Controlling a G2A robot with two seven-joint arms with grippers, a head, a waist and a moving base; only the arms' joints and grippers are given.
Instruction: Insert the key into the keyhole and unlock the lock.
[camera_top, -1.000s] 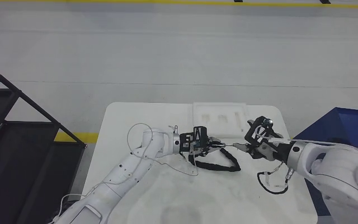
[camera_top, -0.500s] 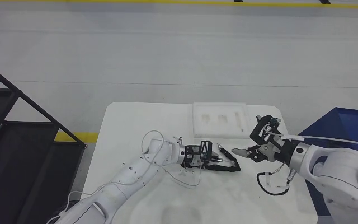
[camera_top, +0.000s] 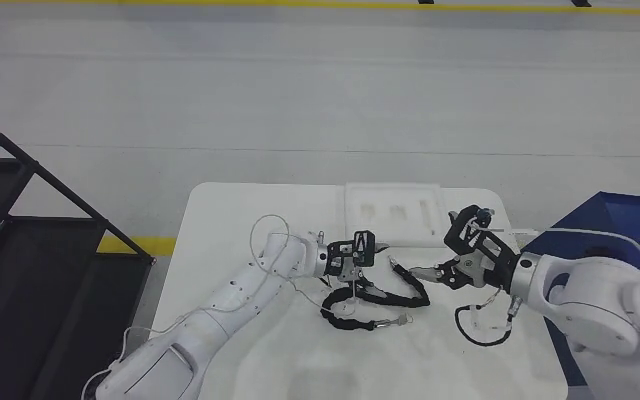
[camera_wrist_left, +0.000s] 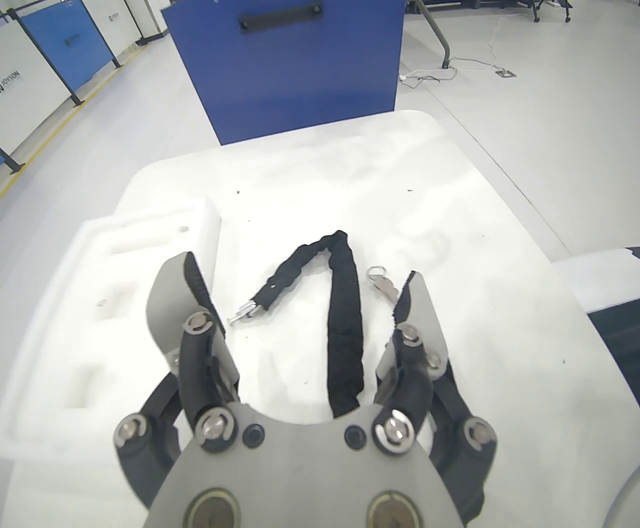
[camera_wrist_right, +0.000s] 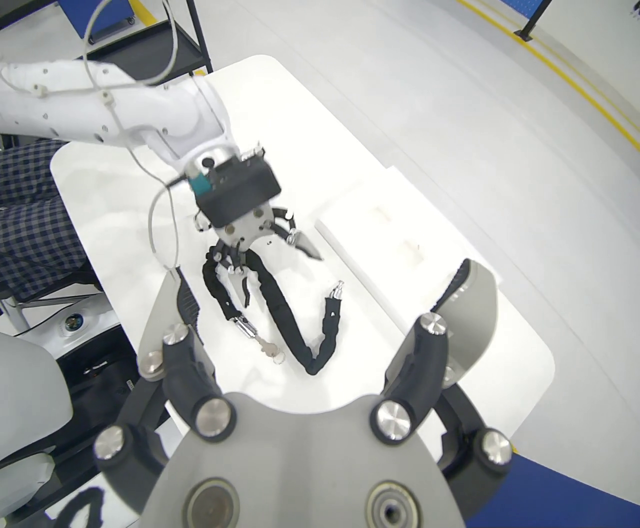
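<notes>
Chain lock (camera_wrist_right: 280, 310): 1, black sleeve, 2 metal ends. Key (camera_wrist_right: 267, 346): 1, on 1 ring (camera_wrist_left: 376, 271). White foam tray (camera_top: 392, 190): 1. Table (camera_top: 230, 215): 1. Grippers: 2, i.e. left gripper (camera_wrist_left: 299, 265), right gripper (camera_wrist_right: 322, 270). Blue bin (camera_wrist_left: 290, 65): 1. Black rack (camera_top: 50, 290): 1.

I read a white, round-cornered table (camera_top: 225, 240) carrying a white foam tray (camera_top: 393, 212) at its far edge and, near the tray, a black sleeved chain lock (camera_wrist_left: 345, 320) lying bent, with a ringed key (camera_wrist_right: 270, 348) touching one metal end.
</notes>
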